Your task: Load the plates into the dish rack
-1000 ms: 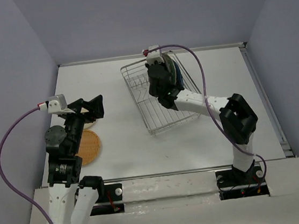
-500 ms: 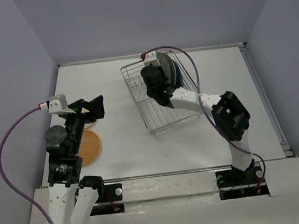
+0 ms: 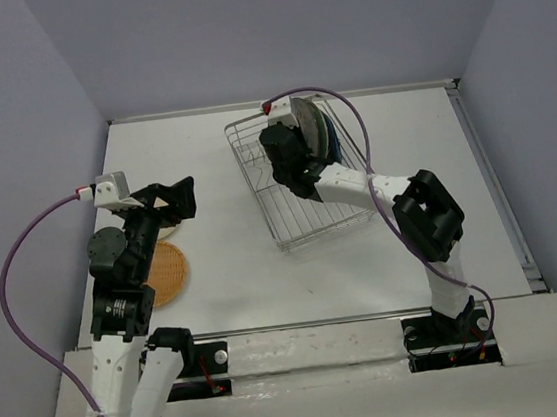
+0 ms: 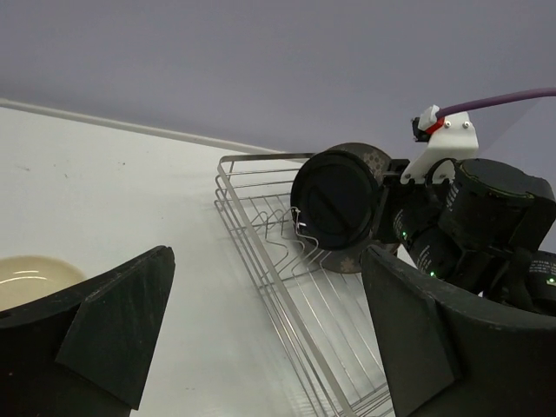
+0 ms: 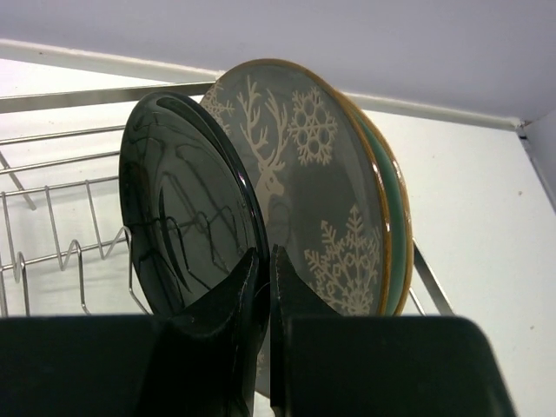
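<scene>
The silver wire dish rack (image 3: 308,200) stands at the back middle of the table. Upright at its far end are a grey snowflake-patterned plate (image 5: 321,191), a teal plate (image 5: 395,243) behind it, and a dark blue plate (image 3: 332,142). My right gripper (image 5: 265,269) is shut on the rim of the small black plate (image 5: 187,208) and holds it upright beside the grey plate, over the tines. The black plate also shows in the left wrist view (image 4: 337,195). My left gripper (image 3: 172,200) is open and empty above the table's left side. The orange-tan plate (image 3: 167,271) lies below it. The cream plate (image 4: 22,280) lies at the left.
The rack's near tines (image 4: 291,234) and its wire floor (image 4: 339,330) hold nothing. A raised rail (image 3: 492,184) runs along the table's right edge. Grey walls close in the table at the back and on both sides.
My right gripper has moved down over the rack with the black plate in it. My left arm has turned a little, with its gripper staying open.
</scene>
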Available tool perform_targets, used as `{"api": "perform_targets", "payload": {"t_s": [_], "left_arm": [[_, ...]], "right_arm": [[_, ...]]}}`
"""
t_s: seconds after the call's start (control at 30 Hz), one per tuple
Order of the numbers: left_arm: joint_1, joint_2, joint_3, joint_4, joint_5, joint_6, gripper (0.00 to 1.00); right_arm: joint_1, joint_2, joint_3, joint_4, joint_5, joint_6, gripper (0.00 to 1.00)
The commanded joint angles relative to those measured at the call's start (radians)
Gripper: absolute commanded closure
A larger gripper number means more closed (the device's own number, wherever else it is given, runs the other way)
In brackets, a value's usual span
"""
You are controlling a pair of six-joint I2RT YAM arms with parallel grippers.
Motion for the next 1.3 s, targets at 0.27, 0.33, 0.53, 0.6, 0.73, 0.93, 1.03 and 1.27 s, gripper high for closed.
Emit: {"api": "perform_targets", "payload": {"t_s": [0.27, 0.33, 0.53, 0.6, 0.73, 0.93, 1.03, 1.27], "left_arm": [[0.015, 0.008, -0.015, 0.050, 0.001, 0.011, 0.01], [0.015, 0.006, -0.015, 0.050, 0.001, 0.009, 0.01], [0.017, 0.006, -0.015, 0.050, 0.001, 0.012, 0.01], [0.017, 0.006, -0.015, 0.050, 0.001, 0.012, 0.01], [0.020, 0.006, -0.015, 0.050, 0.001, 0.012, 0.01], [0.026, 0.014, -0.017, 0.047, -0.009, 0.009, 0.01], [0.027, 0.020, -0.017, 0.043, -0.025, 0.009, 0.01], [0.033, 0.067, -0.006, 0.001, -0.116, 0.021, 0.01]], "right_arm": [[-0.016, -0.053, 0.018, 0.110, 0.106, -0.119, 0.93], [-0.016, -0.044, 0.017, 0.110, 0.110, -0.119, 0.93], [-0.026, -0.036, 0.023, 0.110, 0.124, -0.121, 0.93], [-0.026, -0.038, 0.027, 0.113, 0.129, -0.127, 0.93], [-0.026, -0.038, 0.015, 0.086, 0.075, -0.090, 0.93], [-0.026, -0.002, 0.020, -0.075, -0.026, 0.129, 0.93], [-0.016, -0.005, 0.020, -0.091, -0.055, 0.150, 0.93], [-0.016, -0.100, 0.024, -0.143, -0.207, 0.160, 0.35]]}}
